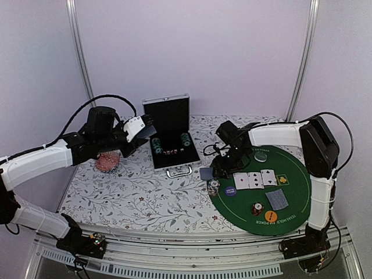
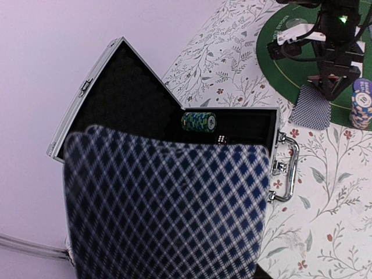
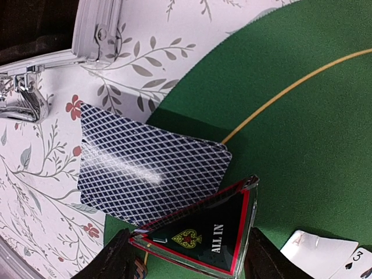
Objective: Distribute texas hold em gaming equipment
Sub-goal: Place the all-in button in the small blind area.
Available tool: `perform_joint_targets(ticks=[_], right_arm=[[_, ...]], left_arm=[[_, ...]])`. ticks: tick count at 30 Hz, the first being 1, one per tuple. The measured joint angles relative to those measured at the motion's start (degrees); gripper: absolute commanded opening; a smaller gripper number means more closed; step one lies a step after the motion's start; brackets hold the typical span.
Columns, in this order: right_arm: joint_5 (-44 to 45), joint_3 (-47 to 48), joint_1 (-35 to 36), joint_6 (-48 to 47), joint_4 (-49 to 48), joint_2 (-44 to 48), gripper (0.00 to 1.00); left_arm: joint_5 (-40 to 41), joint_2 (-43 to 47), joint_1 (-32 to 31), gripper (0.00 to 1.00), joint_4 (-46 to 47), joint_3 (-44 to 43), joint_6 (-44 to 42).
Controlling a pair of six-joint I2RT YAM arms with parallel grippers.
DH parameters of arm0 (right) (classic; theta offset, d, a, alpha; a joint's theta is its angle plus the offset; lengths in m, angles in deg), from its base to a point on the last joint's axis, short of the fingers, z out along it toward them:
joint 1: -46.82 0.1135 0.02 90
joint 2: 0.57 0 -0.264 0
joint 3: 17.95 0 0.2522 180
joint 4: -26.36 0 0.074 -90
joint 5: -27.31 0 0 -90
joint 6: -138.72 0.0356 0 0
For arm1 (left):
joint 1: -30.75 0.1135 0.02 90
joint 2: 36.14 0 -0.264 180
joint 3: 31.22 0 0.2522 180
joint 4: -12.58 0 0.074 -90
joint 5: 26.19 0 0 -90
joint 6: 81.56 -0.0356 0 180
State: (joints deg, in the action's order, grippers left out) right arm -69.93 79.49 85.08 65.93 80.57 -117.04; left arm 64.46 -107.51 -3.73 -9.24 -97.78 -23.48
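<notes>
The right gripper (image 3: pixel 189 256) has its fingers opening at the edges of the triangular ALL IN marker (image 3: pixel 203 232). It is letting go of the marker at the 9 o'clock rim of the green poker mat (image 3: pixel 302 116), right above a face-down card (image 3: pixel 145 168) lying half on the mat, half on the floral cloth (image 3: pixel 35 192). Loosened on slanted edges, the marker could twist or squirt out, I judge, landing on that card or knocking the chip stack (image 1: pixel 214 186) just beside it. The left gripper (image 1: pixel 138 129), at 9 o'clock of the open case (image 1: pixel 171 116), holds a stack of blue-diamond-backed cards (image 2: pixel 168 209) in the air. Its fingers stand partly closed, and a card may bow or slide loose. Counted from above:
- three face-up cards (image 1: pixel 254 179) mid-mat
- a second face-down card (image 1: pixel 277 200) at 4 o'clock
- a second chip stack (image 1: pixel 256 207) near 6 o'clock
- two green stacks (image 1: pixel 156 144) in the case
- one purple disc (image 1: pixel 230 190)
- one orange disc (image 1: pixel 269 216)
</notes>
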Motion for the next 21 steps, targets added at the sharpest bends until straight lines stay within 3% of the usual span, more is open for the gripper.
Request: perform_joint_targets(ticks=[3,10,13,21], right_arm=[[-0.13,0.17,0.02,0.39,0.00,-0.02,0.80],[-0.22,1.20,0.26,0.37,0.20,0.02,0.91],[0.52,2.36,0.33,0.35,0.70,0.39,0.99],[1.44,4.00,0.37,-1.66,-0.50,10.05,0.99]], left_arm=[[0.00,0.00,0.00,0.37,0.00,0.00,0.00],[-0.04,0.00,0.00,0.37,-0.04,0.00,0.00],[-0.09,0.00,0.00,0.37,-0.07,0.00,0.00],[-1.86,0.00,0.00,0.37,-0.28,0.00,-0.79]])
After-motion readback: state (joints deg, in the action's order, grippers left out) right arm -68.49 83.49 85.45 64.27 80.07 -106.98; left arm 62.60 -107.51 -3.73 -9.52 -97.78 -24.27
